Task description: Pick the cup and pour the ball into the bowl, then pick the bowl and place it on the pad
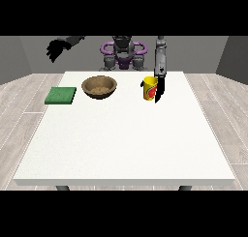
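Observation:
A yellow cup (149, 88) with a red mark stands upright on the white table (126, 139), right of centre at the back. Any ball inside it is hidden. The hand at the view's right (160, 88) hangs straight down just beside the cup's right side, fingers straight and pointing at the table. A brown wooden bowl (99, 86) sits to the left of the cup. Further left lies a flat green pad (61, 95) near the table's left edge. The hand at the view's left (56, 49) is raised high above the floor, off the table's back-left corner, fingers relaxed.
The robot's torso (122, 54) stands behind the table's far edge. Grey walls and a wood-plank floor surround the table.

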